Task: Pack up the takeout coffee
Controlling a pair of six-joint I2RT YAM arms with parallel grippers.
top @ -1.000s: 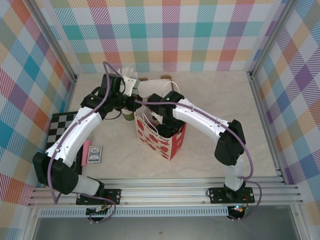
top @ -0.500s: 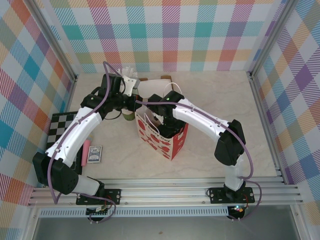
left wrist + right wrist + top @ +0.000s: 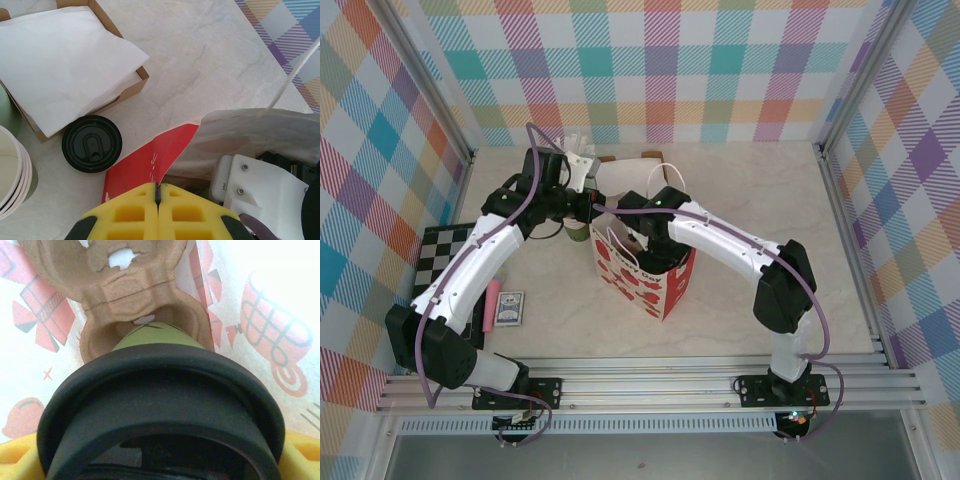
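Down inside the paper bag (image 3: 665, 290), over the pulp carrier (image 3: 130, 285), my right gripper (image 3: 160, 460) sits wide round the takeout coffee (image 3: 159, 342) — light, thin-walled, prob. crushable, so I'd squeeze near the stiff lid rim. Left gripper (image 3: 157, 192) fully closed, pinching bag edge.

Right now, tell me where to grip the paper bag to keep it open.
Pinch the paper bag at the top rim of its red side panel, from above, as the left gripper does: that thin upright edge fits shut fingers and leaves the mouth free for the coffee cup.

Left end effector (image 3: 158, 192) pinched closed, right end effector (image 3: 160, 455) gripping (wide)
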